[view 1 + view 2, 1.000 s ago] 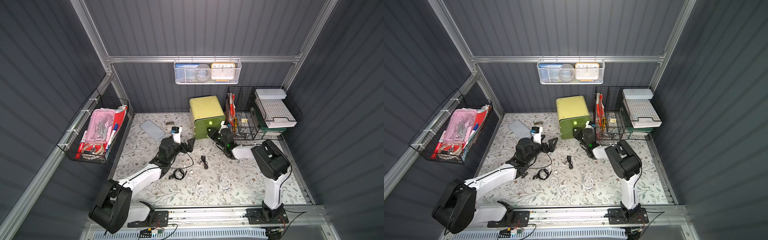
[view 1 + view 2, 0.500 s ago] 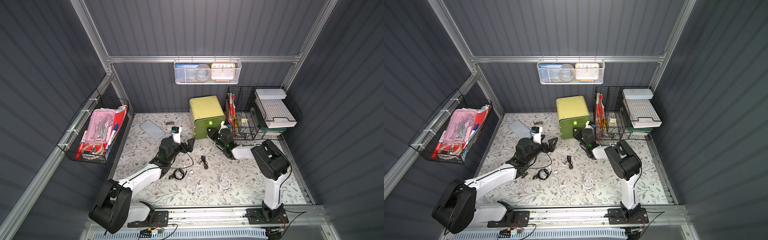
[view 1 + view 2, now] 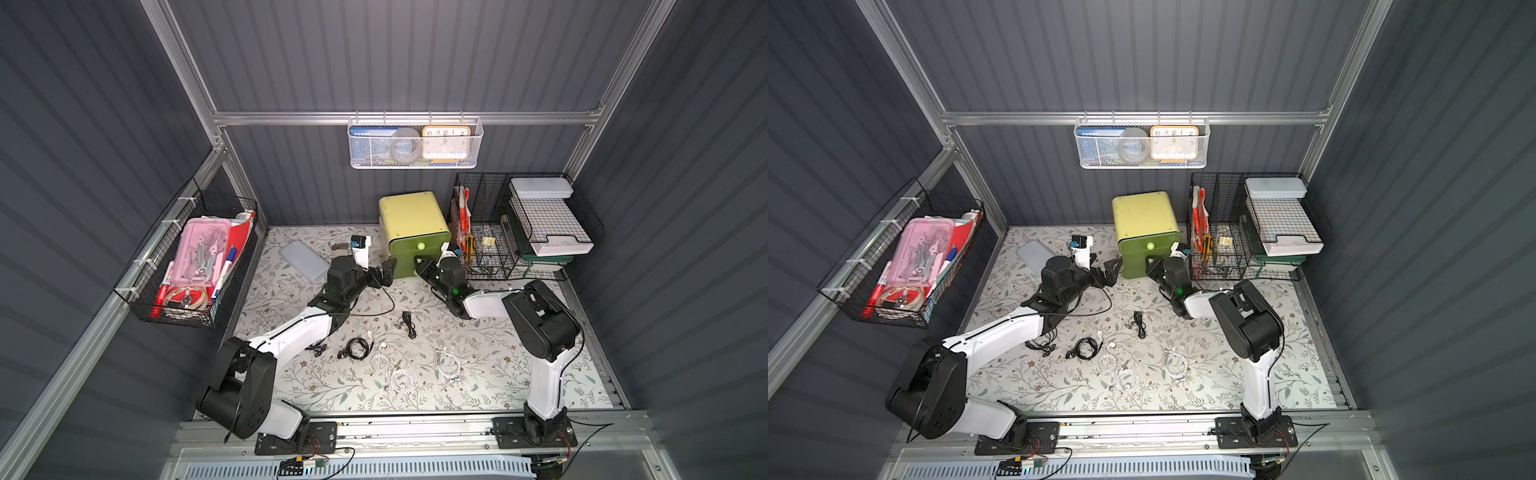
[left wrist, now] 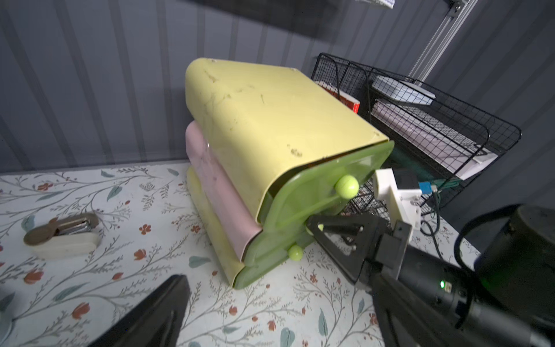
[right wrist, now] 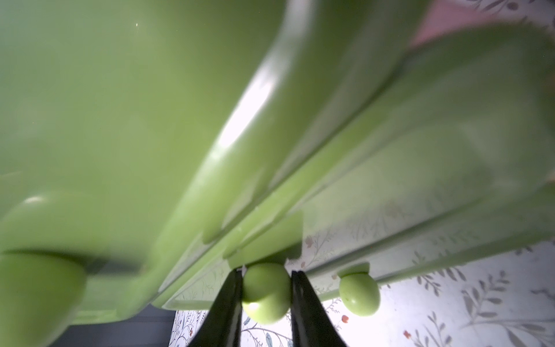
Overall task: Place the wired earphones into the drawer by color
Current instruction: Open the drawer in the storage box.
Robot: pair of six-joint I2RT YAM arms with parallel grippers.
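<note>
Right gripper [image 5: 266, 275] pinches the middle drawer's green knob [image 5: 265, 300] on the drawer unit [image 3: 411, 216]. Left gripper [image 3: 384, 272] hovers just beside the unit's front, fingers spread wide, holding nothing. Black earphones [image 3: 358, 348] and white earphones [image 3: 401, 380] lie loose on the floral mat [image 3: 519, 386], between the arms, well apart from the unit.

A black earphone coil [image 3: 319, 348] lies partly hidden under the left arm [image 3: 291, 332] (earbuds indistinct).
</note>
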